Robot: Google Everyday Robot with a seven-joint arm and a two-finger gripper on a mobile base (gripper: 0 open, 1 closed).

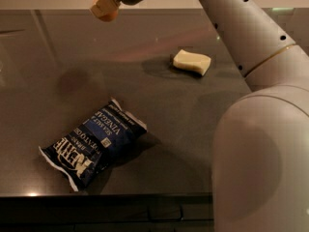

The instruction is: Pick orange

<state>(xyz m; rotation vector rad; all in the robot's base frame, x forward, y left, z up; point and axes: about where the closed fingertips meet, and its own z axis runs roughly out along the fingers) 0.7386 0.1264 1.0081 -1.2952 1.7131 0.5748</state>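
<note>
- The orange [110, 15] is at the far left top of the view, up in the air above the table, with only its lower rounded side showing below the gripper's tan pads.
- The gripper [105, 7] is closed narrowly around the orange, with one tan finger [100, 4] pressed against the fruit's upper left side; it holds nothing else.
- The gripper hangs over the far left part of the table [58, 47], well clear of its surface.
- The white arm [241, 28] runs from the gripper's wrist at the top edge down and to the right, widening into the robot's large white body [260, 163], which fills the near right corner.
- A faint dark shadow [72, 81] lies on the grey tabletop, left of centre, below and nearer than the gripper.
- A pale yellow sponge [192, 62] lies flat on the table right of centre, on the far side, well apart from the orange and just beside the arm as seen here.
- A blue Kettle sea salt and vinegar chip bag [94, 143] lies flat on the near left of the table, tilted on a diagonal, close to the near edge and well apart from the sponge.
</note>
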